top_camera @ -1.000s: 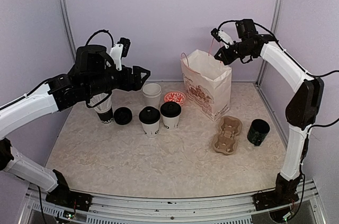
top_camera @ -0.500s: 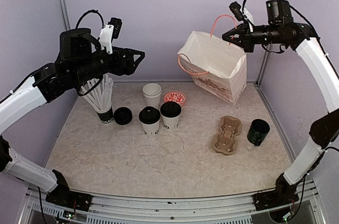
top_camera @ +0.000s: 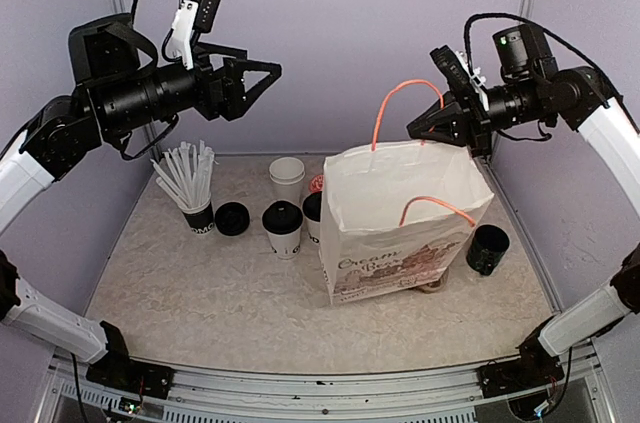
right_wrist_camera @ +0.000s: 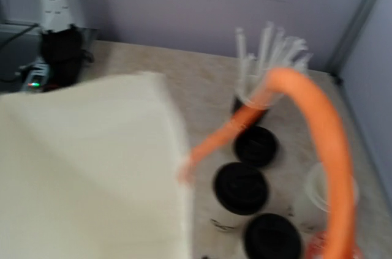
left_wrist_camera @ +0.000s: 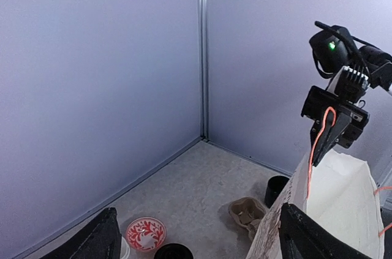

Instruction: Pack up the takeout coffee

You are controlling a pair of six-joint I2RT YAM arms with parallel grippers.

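Orange cord handle (right_wrist_camera: 327, 149) of the white paper bag (top_camera: 400, 228) is pinched in the right gripper (top_camera: 425, 129), which is clenched on it high above the table (top_camera: 200, 293). The left gripper (top_camera: 262, 86) is raised left of centre, jaws spread wide and grasping nothing.

From above, the 2 takeout coffees stand close together mid-table: the front cup (top_camera: 283, 230) in full view, the rear cup (top_camera: 311, 209) half hidden by the bag's left edge. Both are upright, long axis vertical, black lids on top, lettering near the base. They lie well below the left gripper and to its right, and low to the left of the right gripper, with the bag between.

The left wrist view shows what the bag nearly hides from above: the cardboard carrier (left_wrist_camera: 248, 213) beside the black pot (left_wrist_camera: 277, 190), plus a red patterned dish (left_wrist_camera: 146, 233). The blurred right wrist view looks down on 3 black round tops by the straws (right_wrist_camera: 269, 51); the one nearest them is a loose lid (top_camera: 232, 219).
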